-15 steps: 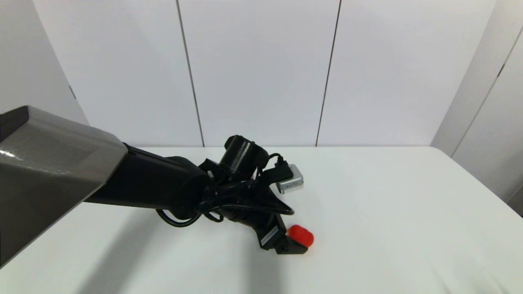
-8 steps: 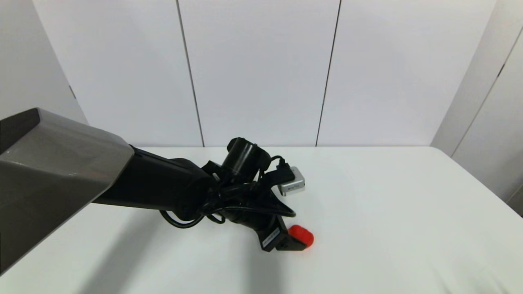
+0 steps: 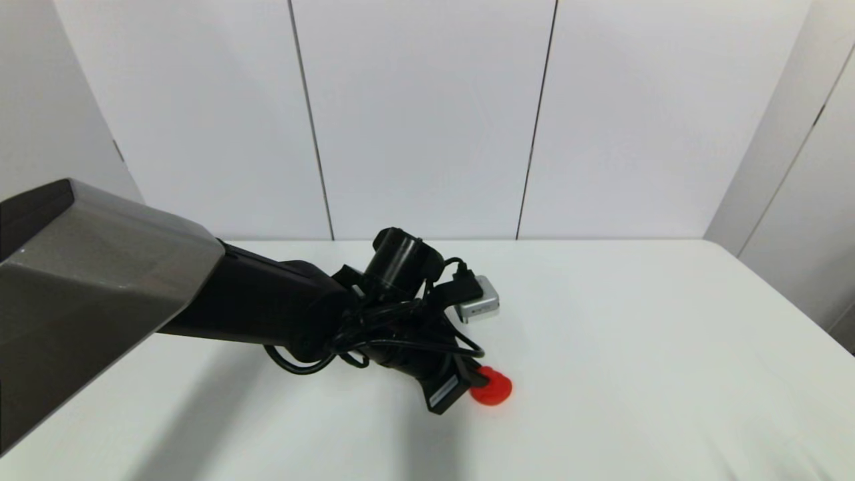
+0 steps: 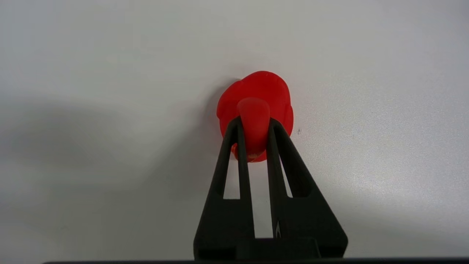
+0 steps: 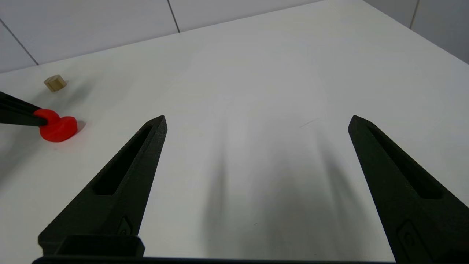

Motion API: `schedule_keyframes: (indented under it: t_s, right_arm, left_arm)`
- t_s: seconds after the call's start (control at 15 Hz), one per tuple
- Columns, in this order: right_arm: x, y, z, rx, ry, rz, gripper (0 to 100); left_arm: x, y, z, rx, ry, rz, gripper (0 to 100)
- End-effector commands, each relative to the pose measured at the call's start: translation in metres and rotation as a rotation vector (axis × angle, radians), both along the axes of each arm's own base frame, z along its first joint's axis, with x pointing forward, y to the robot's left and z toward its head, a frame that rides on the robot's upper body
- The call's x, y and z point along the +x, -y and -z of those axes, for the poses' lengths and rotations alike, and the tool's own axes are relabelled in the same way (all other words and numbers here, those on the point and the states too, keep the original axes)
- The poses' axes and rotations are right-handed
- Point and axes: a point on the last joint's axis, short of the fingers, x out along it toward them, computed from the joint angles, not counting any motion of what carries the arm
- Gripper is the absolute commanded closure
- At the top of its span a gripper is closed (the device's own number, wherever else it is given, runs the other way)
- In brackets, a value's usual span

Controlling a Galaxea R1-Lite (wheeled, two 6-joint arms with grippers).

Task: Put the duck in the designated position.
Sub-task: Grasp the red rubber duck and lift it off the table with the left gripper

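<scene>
The red duck [image 3: 494, 391] rests on the white table a little right of centre. My left gripper [image 3: 477, 379] reaches it from the left and is shut on it. In the left wrist view the two black fingers [image 4: 230, 136] pinch the duck's [image 4: 256, 91] small head, and the body spreads out beyond them. The right wrist view shows the duck [image 5: 60, 128] with the left gripper's [image 5: 34, 118] tips on it, and the designated position [image 5: 55, 83], a small tan cylinder, stands a short way beyond. The left arm hides that cylinder in the head view. My right gripper [image 5: 256, 119] hovers open over bare table, well away from the duck.
The left arm's thick grey and black links [image 3: 200, 307] cross the left half of the table [image 3: 634, 347], with its wrist camera [image 3: 477, 302] above the duck. White wall panels close off the back edge.
The left gripper's fingertips were open before and have now closed on the duck, on its head. The duck now shows its wide base on the table.
</scene>
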Motion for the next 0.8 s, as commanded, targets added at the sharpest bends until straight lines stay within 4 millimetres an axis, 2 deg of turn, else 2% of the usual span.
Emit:
schedule_keyframes:
  t_s: [0.07,0.4,0.8]
  right_arm:
    - [0.0,0.0,0.0,0.001,-0.001,0.0,0]
    - [0.0,0.0,0.0,0.001,-0.001,0.0,0]
    - [0.0,0.0,0.0,0.001,-0.001,0.0,0]
  left_arm:
    - [-0.001,0.001,0.001,0.001,-0.002,0.009,100]
    - [-0.001,0.006,-0.009,-0.024,0.022,0.014,100]
    - [0.007,0.009,-0.043,-0.104,0.105,-0.001,100]
